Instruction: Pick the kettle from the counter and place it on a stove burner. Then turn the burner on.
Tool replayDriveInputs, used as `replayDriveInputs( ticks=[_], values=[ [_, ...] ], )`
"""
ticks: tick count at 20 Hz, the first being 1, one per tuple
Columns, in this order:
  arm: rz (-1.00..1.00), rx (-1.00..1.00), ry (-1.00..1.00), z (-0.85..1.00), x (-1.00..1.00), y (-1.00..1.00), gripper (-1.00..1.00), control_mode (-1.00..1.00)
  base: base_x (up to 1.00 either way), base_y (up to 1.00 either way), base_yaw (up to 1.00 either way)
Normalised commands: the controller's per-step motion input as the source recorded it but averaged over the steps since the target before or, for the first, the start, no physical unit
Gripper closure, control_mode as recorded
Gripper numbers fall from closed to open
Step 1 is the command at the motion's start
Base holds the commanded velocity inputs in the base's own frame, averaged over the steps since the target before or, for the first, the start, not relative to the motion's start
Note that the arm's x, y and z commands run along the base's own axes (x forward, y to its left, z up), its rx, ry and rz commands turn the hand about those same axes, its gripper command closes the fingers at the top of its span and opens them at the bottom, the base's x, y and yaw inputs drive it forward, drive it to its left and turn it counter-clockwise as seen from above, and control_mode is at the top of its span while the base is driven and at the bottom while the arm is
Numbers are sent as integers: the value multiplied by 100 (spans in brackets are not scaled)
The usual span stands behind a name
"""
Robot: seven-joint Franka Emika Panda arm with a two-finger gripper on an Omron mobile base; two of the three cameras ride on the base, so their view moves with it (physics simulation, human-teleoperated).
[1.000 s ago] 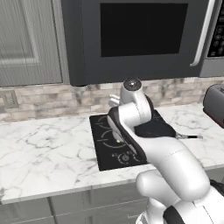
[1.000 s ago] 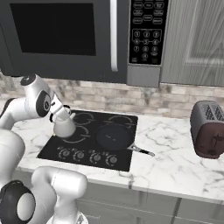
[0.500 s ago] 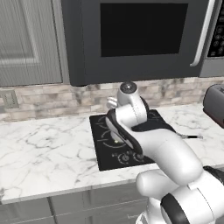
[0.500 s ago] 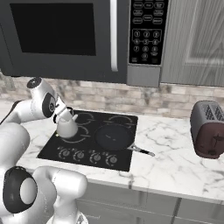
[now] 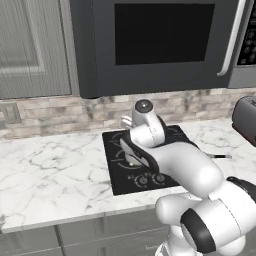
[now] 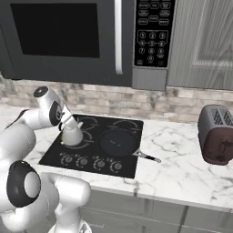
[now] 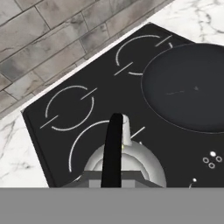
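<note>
One kettle (image 7: pixel 124 162) upright | spout toward backsplash, seemingly | gripper (image 6: pixel 69 124) clamping its handle

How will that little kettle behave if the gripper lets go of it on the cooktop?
The kettle would probably stay upright: its base is wider than its top. It looks rigid and light. Held by its thin arched handle, it might swing or slip slightly on the smooth glass cooktop.

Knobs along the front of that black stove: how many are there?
4, in a row along the cooktop's front edge: knobs, left to right. None looks hidden in the right base view.
</note>
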Motion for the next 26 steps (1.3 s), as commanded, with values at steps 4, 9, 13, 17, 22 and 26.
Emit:
replayDriveInputs(
  ticks=[4, 9, 13, 17, 22, 26],
  values=[
    [0, 0, 0, -25, 14, 1, 100, -100, 0, 0, 0],
    [0, 0, 0, -12, 10, 2, 100, -100, 0, 0, 0],
    [0, 0, 0, 0, 0, 0, 100, -100, 0, 0, 0],
    [0, 0, 0, 0, 5, 0, 100, -100, 0, 0, 0],
    [-1, 0, 0, 0, 30, 1, 100, -100, 0, 0, 0],
    [0, 1, 0, 0, 33, 6, 100, -100, 0, 0, 0]
  ],
)
